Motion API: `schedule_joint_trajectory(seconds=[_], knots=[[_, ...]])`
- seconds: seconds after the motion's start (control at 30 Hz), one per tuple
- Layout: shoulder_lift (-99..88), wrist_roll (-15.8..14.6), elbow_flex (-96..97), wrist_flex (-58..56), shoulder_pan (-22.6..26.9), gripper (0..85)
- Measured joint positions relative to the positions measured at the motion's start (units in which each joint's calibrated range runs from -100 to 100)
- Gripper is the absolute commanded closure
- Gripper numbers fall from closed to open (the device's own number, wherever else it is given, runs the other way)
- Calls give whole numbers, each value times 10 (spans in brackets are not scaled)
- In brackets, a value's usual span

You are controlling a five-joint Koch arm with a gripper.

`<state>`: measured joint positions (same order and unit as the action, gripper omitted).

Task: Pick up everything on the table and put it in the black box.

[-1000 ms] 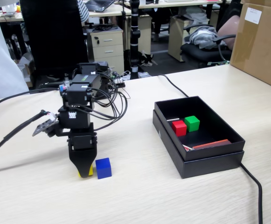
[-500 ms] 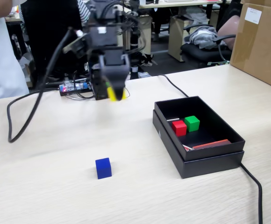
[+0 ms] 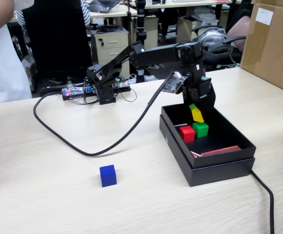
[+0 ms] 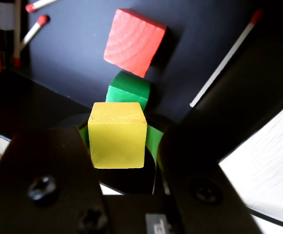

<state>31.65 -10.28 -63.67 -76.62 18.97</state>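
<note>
My gripper (image 3: 196, 109) hangs over the far end of the black box (image 3: 219, 168), shut on the yellow cube (image 3: 197, 115), which sits tilted at the jaw tips above the box floor. In the wrist view the yellow cube (image 4: 118, 136) sits between the green-lined jaws of my gripper (image 4: 119, 134). The red cube (image 3: 187, 133) and the green cube (image 3: 200, 129) lie side by side inside the box, just below it; both also show in the wrist view, red (image 4: 134, 41) and green (image 4: 129, 90). The blue cube (image 3: 108, 175) lies on the table (image 3: 44, 195), left of the box.
A thin red strip (image 3: 219, 150) and matchsticks (image 4: 224, 61) lie in the box. A black cable (image 3: 83, 144) loops across the table from the arm base (image 3: 102, 90). Another cable (image 3: 266, 195) runs off the box's right front corner. A brown carton (image 3: 273, 44) stands at the far right.
</note>
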Motion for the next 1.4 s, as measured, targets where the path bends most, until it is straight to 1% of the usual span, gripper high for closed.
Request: schedule_joint_trajectory(seconds=[0.03,0.07,0.23,0.27,0.4,0.5,0.6,0.7,0.77,0.87,0.97,1.0,1.17,1.4], knots=[[6,-2,-1,0,0,673],[8,-2,-1,0,0,650],[10,-7,0,-1,-3,447],[10,-7,0,-1,-5,439],[-83,-6,54,-14,-21,439],[-219,3,75,-18,-58,438],[-295,34,108,-18,-117,399],[-300,70,133,-19,-176,398],[-286,91,129,-19,-207,398],[-201,109,70,-20,-236,399],[-102,119,38,-20,-250,399],[-43,121,9,-20,-252,400],[62,123,-27,-20,-253,399],[110,126,-42,-19,-255,408]])
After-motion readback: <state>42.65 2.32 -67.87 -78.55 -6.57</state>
